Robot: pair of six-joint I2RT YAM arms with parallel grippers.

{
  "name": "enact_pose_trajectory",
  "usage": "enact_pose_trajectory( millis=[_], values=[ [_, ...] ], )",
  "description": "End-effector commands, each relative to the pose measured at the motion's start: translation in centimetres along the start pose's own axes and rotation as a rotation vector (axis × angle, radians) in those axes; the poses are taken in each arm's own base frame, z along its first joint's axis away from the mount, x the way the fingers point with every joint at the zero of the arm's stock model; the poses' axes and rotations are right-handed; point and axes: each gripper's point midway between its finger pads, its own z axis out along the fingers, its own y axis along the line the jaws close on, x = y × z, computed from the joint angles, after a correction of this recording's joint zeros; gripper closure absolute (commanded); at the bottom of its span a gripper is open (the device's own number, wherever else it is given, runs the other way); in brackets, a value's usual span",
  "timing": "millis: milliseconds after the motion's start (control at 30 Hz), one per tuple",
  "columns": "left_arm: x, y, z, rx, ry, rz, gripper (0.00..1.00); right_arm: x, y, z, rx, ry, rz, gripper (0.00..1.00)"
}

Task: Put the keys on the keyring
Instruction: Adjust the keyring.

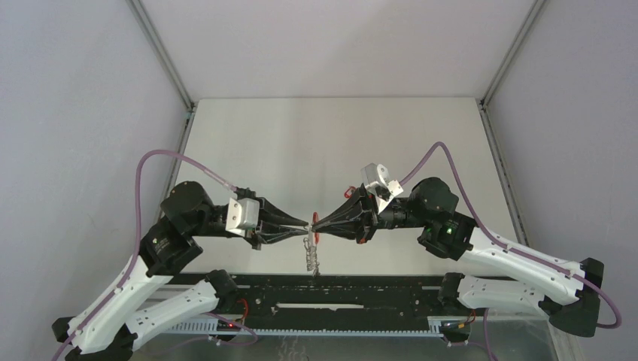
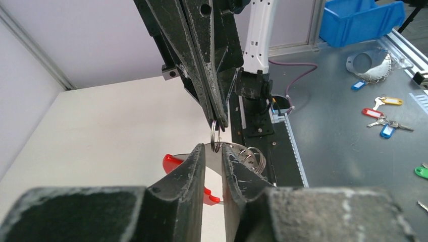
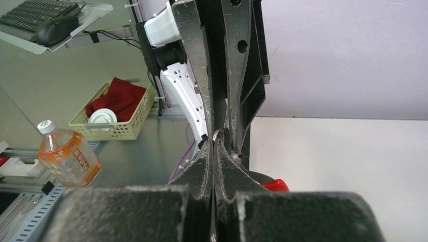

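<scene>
My two grippers meet tip to tip above the table's near edge: left gripper, right gripper. The right gripper is shut on the thin keyring, which sticks out past its tips. In the left wrist view the keyring hangs into the narrow gap of the left gripper, whose jaws stand slightly apart. Just beyond them lie a flat silvery piece with small rings and the red strap. The silvery keys dangle below the tips.
Black base rail runs under the hanging keys. Off the table on the grey bench lie tagged spare keys and a blue bin. On the other side are a drink bottle and a basket.
</scene>
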Motion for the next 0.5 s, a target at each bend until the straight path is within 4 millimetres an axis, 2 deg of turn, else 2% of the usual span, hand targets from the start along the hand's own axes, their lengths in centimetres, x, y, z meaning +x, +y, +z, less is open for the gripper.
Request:
enact_pose_trajectory(
  millis=[0, 133, 367, 467],
  values=[
    [1.0, -0.2, 0.0, 0.01, 0.016, -0.005, 0.79, -1.9, 0.6, 0.2, -0.023, -0.065, -0.036, 1.0],
    [0.7, 0.1, -0.1, -0.01, 0.005, -0.001, 0.88, -1.4, 0.7, 0.3, -0.033, -0.052, -0.031, 1.0],
    [-0.1, 0.0, 0.0, -0.002, -0.018, -0.016, 0.89, -0.1, 0.5, 0.6, -0.031, -0.011, -0.005, 1.0],
    [0.1, -0.1, 0.0, 0.005, -0.018, -0.016, 0.98, -0.1, 0.4, 0.7, -0.034, -0.015, -0.003, 1.0]
  ],
)
